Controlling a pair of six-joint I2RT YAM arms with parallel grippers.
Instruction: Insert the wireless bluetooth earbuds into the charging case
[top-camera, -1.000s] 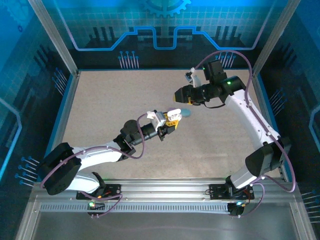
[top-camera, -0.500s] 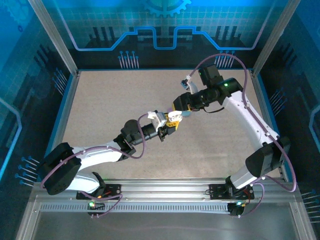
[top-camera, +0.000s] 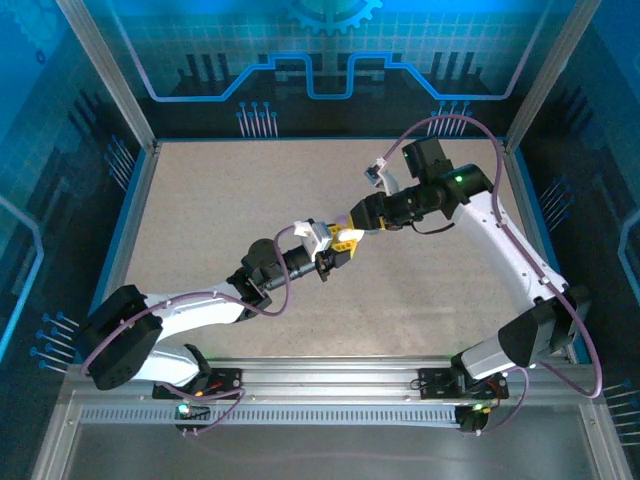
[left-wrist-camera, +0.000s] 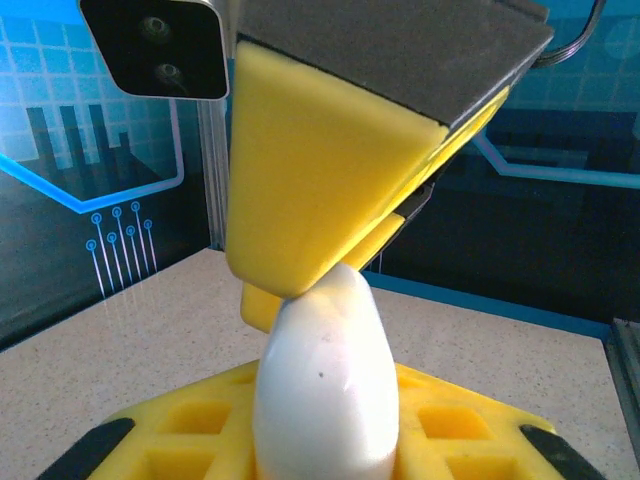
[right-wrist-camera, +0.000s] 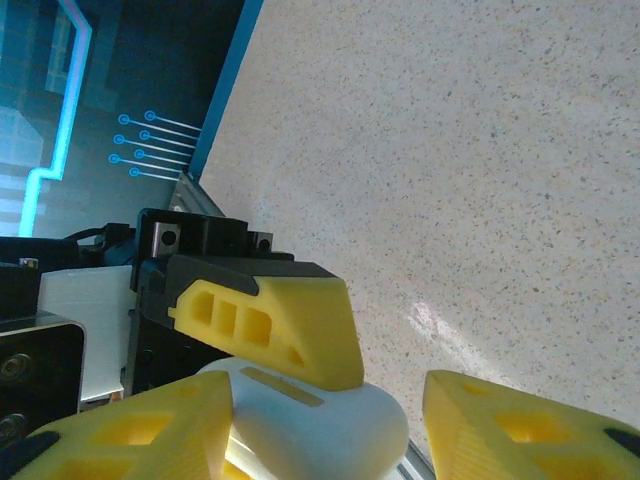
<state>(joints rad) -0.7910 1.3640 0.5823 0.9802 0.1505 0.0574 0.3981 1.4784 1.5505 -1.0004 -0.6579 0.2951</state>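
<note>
The two grippers meet above the middle of the table (top-camera: 210, 200). The left gripper (top-camera: 341, 239) is clamped on a white, egg-shaped case (left-wrist-camera: 325, 385), holding it off the table. The right gripper (top-camera: 359, 222) stands part open around the case's free end: one finger (right-wrist-camera: 120, 435) touches it, the other (right-wrist-camera: 520, 430) sits apart.

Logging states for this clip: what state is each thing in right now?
Left gripper: clamped on the white egg-shaped plastic charging case.
Case: held above the table, lid looks closed.
Right gripper: open, its fingers either side of the case.
</note>
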